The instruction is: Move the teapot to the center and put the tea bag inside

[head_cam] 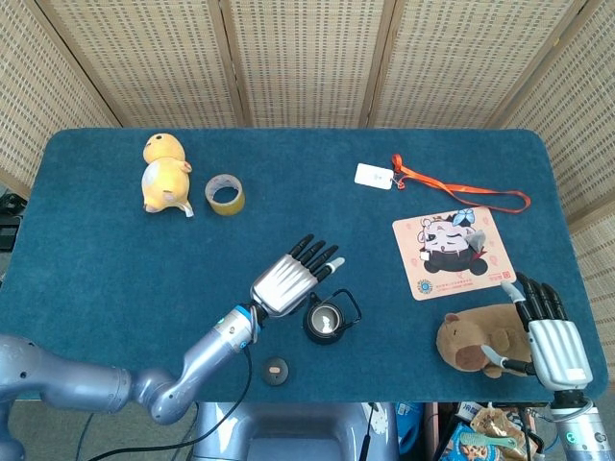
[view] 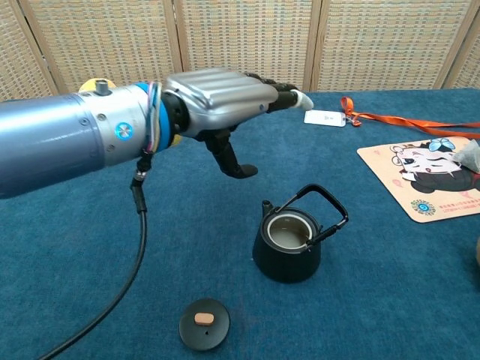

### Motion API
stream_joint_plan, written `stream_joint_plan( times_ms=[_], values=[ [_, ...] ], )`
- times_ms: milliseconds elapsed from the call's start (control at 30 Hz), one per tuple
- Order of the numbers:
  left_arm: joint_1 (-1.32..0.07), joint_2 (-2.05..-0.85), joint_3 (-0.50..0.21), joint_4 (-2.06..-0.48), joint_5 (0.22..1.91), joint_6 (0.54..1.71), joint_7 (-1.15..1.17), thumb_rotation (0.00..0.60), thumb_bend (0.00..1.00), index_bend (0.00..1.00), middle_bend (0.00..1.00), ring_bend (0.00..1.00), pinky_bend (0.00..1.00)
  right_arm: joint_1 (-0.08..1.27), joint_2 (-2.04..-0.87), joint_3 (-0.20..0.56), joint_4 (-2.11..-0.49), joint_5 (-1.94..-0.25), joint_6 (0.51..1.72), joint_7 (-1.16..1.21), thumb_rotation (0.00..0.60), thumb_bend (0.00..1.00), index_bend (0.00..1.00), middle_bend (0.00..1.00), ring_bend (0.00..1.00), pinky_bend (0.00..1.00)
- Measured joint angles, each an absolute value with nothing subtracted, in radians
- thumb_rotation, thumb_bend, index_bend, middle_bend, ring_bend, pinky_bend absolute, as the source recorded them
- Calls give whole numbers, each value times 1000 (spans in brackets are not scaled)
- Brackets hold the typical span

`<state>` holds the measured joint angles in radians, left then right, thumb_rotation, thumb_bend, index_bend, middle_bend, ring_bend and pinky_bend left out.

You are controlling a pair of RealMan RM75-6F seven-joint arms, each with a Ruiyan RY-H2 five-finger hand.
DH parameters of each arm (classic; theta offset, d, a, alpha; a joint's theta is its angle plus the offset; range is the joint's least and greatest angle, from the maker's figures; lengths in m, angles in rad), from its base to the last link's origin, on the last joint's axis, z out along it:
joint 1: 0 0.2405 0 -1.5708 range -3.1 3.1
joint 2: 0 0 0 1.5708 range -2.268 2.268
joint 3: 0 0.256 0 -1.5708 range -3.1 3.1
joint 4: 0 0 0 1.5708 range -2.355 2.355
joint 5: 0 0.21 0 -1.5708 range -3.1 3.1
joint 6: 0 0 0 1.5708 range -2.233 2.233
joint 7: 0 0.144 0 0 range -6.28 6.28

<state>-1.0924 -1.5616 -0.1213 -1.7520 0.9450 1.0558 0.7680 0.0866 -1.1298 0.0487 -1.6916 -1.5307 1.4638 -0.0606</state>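
Left hand (head_cam: 286, 280) empty, fingers spread, in the air just left of teapot (head_cam: 326, 319), apart from it. Teapot upright near table middle, open; lid (view: 203, 324) below hand. Left hand still pulling away. Tea bag (head_cam: 468, 221) on mat (head_cam: 452, 253), far right, not yet in pot. Right hand (head_cam: 548, 331) empty, fingers extended, beside plush (head_cam: 476, 338).

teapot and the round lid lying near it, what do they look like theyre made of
The teapot looks like matte black cast iron or dark ceramic: dull, thick-walled, with a paler lining inside and a thin, wire-like black handle. The lid matches it, a flat matte black disc with a small tan knob, possibly wood. Neither can be settled from looks alone.
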Motion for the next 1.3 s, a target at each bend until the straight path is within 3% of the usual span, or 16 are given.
stream_joint_plan(
  times_ms=[533, 900, 1300],
  values=[
    [-847, -1272, -48, -1942, 1072, 1221, 554, 600, 353, 0, 0, 0, 0, 131, -1137, 70, -1675, -1519, 1413, -41, 452, 326, 95, 109, 0, 57],
    [-603, -1166, 36, -1925, 1256, 1433, 328, 600, 353, 0, 0, 0, 0, 176, -1130, 94, -1677, -1504, 1367, -37, 458, 326, 95, 127, 0, 57],
    [-362, -1083, 110, -1875, 1362, 1590, 199, 600, 353, 0, 0, 0, 0, 257, -1119, 138, -1678, -1463, 1284, -37, 457, 326, 95, 162, 0, 67]
  ],
)
